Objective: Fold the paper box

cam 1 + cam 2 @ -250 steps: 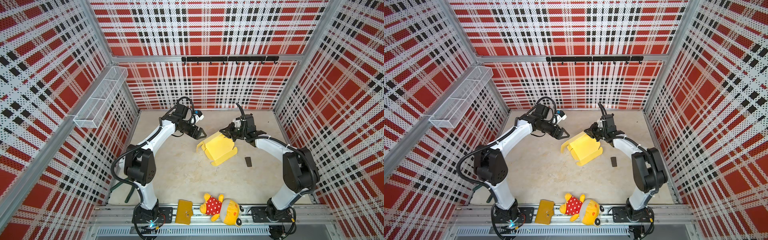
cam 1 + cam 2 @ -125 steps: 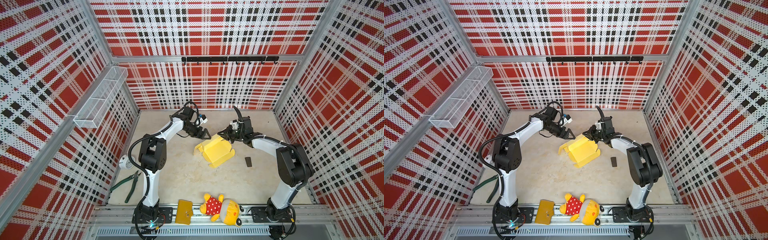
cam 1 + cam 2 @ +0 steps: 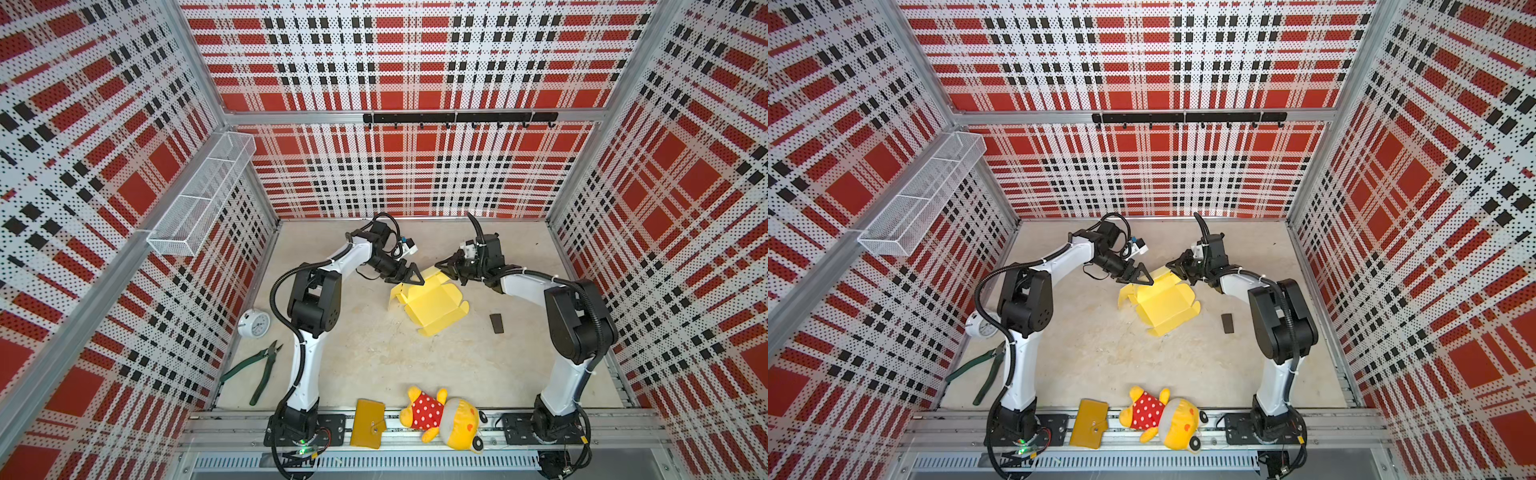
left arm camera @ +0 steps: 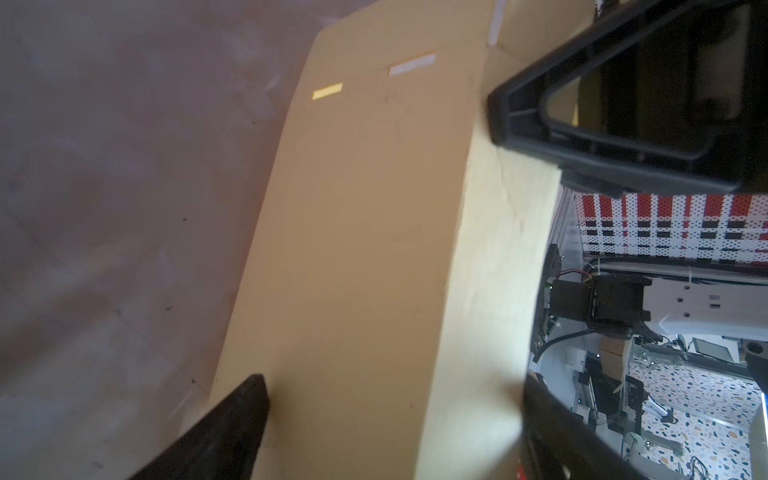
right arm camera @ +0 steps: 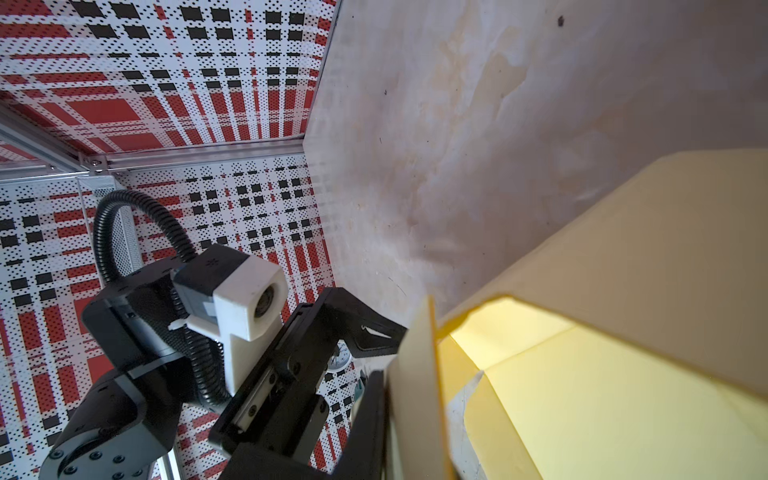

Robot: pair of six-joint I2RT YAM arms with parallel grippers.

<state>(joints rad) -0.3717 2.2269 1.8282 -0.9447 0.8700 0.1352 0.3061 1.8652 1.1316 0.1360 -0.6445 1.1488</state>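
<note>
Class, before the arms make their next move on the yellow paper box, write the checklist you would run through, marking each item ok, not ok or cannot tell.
1. Paper box lying on the table, partly folded: ok.
2. Left gripper, jaws wide open astride a raised flap: ok.
3. Right gripper gripping the box's far edge: cannot tell.
4. Small black block apart from the box: ok.
5. Plush toy and wallet at the front rail, far from the box: ok.
</note>
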